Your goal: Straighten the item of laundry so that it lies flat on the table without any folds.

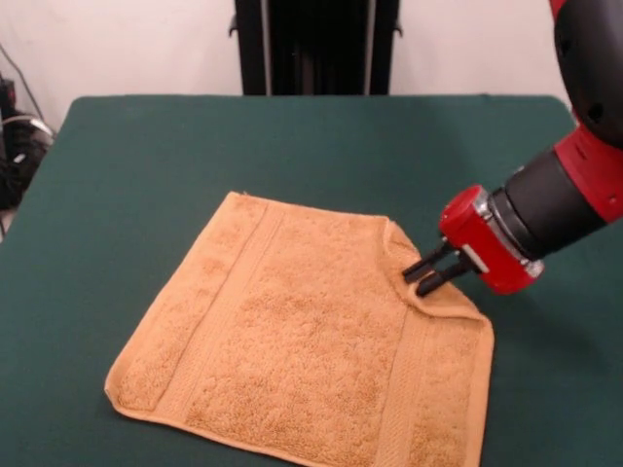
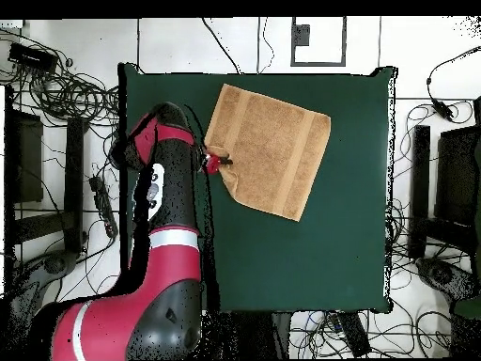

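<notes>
While nearly flat on the table (image 1: 117, 165), towel (image 1: 302, 341) edge (slightly puckered) pinched between closed gripper (image 1: 421, 275) fingers.

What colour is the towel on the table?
Golden-orange; the towel shows best in the front view.

My arm (image 2: 160, 273) is glossy red and black, with a pale grey band round its thick lower link. Behind the two slim black fingers (image 1: 424, 263) sits a red cuff, a silver ring, then a black cylindrical wrist.
</notes>
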Controlling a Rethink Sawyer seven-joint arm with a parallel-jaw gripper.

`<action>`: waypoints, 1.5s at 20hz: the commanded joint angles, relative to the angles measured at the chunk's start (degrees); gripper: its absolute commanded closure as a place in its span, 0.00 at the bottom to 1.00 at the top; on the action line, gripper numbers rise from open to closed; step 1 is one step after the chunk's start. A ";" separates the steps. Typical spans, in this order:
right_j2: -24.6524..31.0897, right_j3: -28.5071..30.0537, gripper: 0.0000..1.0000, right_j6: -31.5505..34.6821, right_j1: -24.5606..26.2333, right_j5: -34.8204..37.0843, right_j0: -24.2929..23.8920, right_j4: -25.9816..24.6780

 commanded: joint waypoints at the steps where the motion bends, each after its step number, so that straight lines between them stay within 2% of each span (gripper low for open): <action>1: 10.38 -4.18 1.00 -8.29 3.84 4.96 1.53 5.58; 4: 10.45 -6.53 1.00 -9.21 4.99 10.01 1.57 5.87; 5: 10.25 -7.71 1.00 -10.43 5.36 14.79 1.58 6.35; 10: 9.54 -8.60 1.00 -13.48 5.44 25.34 1.46 7.30; 16: 8.73 -5.87 1.00 -15.48 3.66 31.90 1.28 8.00; 19: 8.96 -2.16 1.00 -15.70 1.25 30.90 1.13 8.66; 22: 10.28 -0.31 1.00 -15.35 0.46 25.32 0.73 9.17; 30: 12.80 -3.05 1.00 -12.51 4.03 9.41 0.63 7.95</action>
